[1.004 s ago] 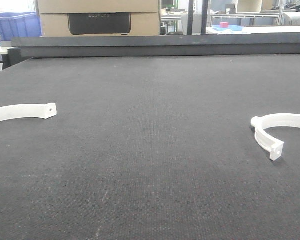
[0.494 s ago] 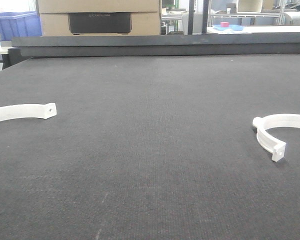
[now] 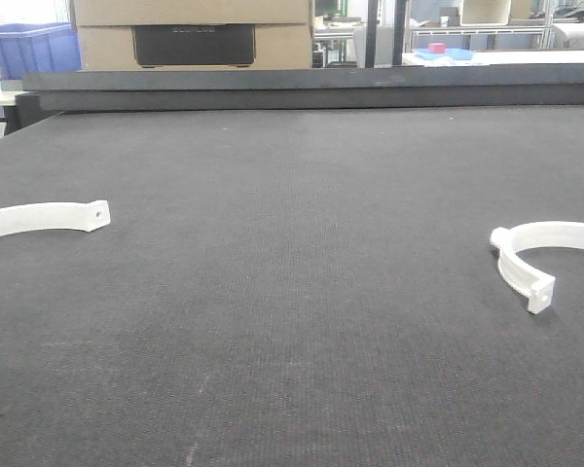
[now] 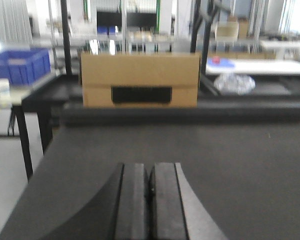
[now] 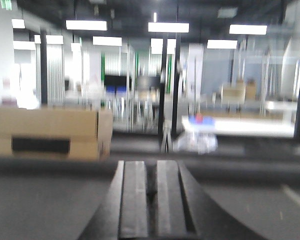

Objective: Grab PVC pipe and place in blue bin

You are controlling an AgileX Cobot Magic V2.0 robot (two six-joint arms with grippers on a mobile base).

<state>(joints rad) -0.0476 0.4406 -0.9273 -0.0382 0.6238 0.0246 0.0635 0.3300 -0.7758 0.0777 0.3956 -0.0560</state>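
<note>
From the front view I see the PVC pipe [image 3: 563, 232] lying flat on the dark counter [image 3: 292, 370] at its right edge. Its open side faces right, one square tab points toward me, and part of it is cut off by the frame. A flatter white arc [image 3: 39, 216] with a hole in its end lies well apart from it at the far left. The blue bin [image 3: 29, 49] stands off the counter, beyond its far left corner, beside a cardboard box [image 3: 190, 34]. My left hand [image 4: 150, 200] has its pads pressed together on nothing, above the counter and facing the box. My right hand [image 5: 151, 200] is also empty, its pads drawn in to a thin dark slit; that view is blurred. Neither hand is near the pipe.
</note>
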